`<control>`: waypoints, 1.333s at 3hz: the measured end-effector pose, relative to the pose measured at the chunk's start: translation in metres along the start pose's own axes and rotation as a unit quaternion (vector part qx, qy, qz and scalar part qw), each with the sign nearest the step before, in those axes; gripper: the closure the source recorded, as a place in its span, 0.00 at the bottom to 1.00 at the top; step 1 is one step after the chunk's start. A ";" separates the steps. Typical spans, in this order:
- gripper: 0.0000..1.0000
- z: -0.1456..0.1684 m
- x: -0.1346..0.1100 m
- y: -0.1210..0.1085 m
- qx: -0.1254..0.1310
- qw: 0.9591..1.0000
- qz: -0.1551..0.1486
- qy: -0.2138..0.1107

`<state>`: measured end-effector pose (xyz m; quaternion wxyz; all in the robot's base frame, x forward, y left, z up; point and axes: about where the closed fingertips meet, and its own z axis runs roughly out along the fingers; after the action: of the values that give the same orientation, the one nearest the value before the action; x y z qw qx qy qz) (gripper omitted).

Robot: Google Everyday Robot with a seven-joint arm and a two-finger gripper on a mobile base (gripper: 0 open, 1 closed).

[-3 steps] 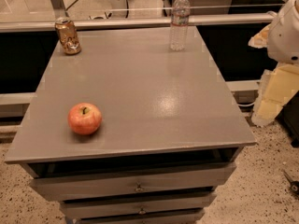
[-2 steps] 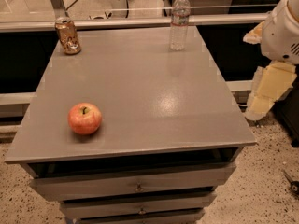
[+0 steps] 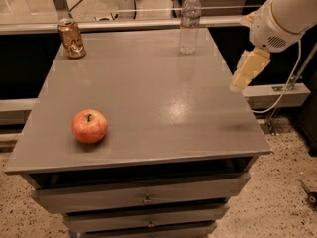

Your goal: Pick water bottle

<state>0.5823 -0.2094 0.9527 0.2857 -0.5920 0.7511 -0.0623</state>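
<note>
The water bottle (image 3: 189,22) is clear plastic with a white cap and stands upright at the far edge of the grey table (image 3: 148,83), right of centre. My gripper (image 3: 246,73) hangs from the white arm at the table's right edge, pointing down and left, above the table surface. It is to the right of the bottle and nearer to me, well apart from it and holding nothing.
A gold-brown drink can (image 3: 72,38) stands at the far left corner. A red apple (image 3: 89,126) lies near the front left. Drawers (image 3: 143,198) sit under the tabletop. A rail and glass wall run behind the table. A cable hangs at right.
The arm and gripper have moved away from me and to the left, from beside the table's right edge to over it. The bottle, can and apple have not moved.
</note>
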 end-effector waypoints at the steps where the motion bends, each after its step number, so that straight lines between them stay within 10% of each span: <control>1: 0.00 0.035 -0.012 -0.050 0.026 0.998 0.021 -0.059; 4: 0.00 0.045 -0.024 -0.070 0.043 0.991 0.055 -0.114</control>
<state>0.6683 -0.1966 0.9543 0.3978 -0.5400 0.7416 -0.0112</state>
